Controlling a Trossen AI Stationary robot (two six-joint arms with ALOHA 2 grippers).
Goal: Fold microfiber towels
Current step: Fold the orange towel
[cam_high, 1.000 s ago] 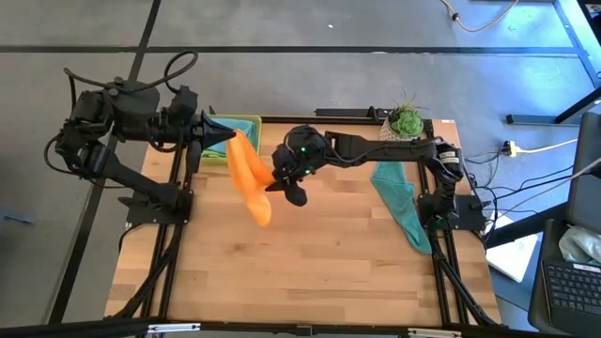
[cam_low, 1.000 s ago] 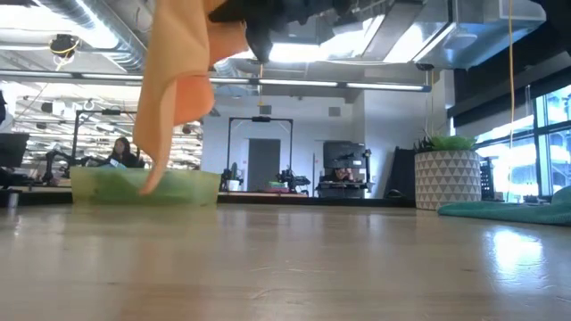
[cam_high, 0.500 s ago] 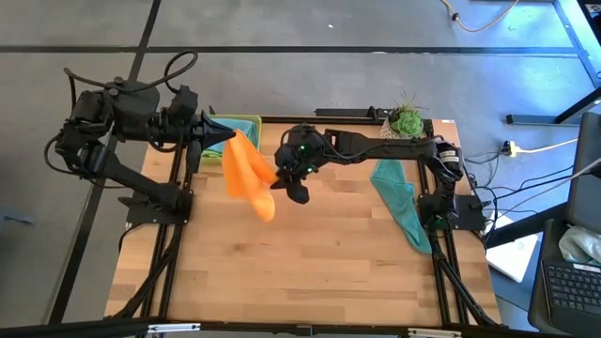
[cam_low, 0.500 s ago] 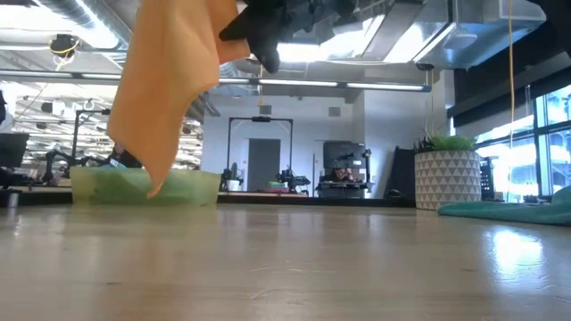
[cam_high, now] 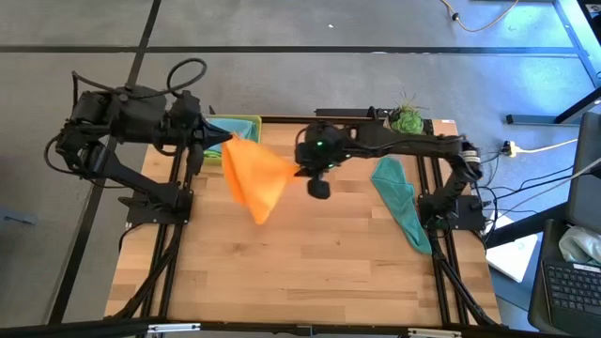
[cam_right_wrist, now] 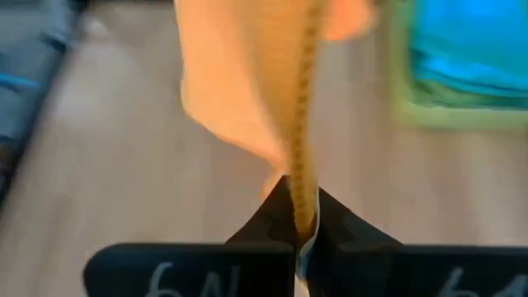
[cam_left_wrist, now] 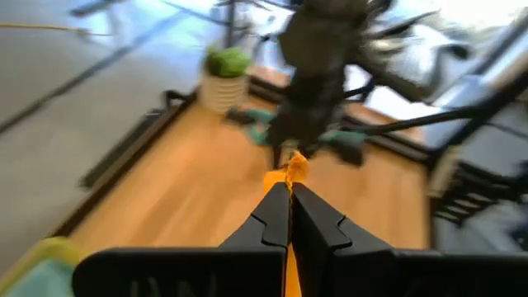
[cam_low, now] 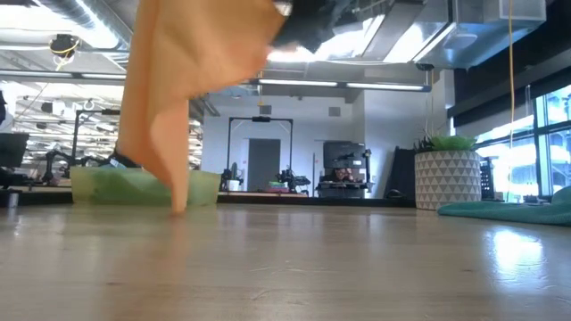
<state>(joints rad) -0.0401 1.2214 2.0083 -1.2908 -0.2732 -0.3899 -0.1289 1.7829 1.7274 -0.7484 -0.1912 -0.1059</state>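
Hanging above bare wood, the orange towel (cam_high: 255,180) is being clamped by the left gripper (cam_high: 225,141) at its ten o'clock corner and the right gripper (cam_high: 302,169) at three o'clock.

tabletop (cam_high: 310,253): pale wood planks, smooth, slight sheen | orange towel (cam_high: 255,178): soft matt cloth, stitched hem, pinched in my claws | teal towel (cam_high: 399,202): matt cloth, rumpled | tray (cam_low: 143,185): translucent yellow-green plastic | my arms: dark matt
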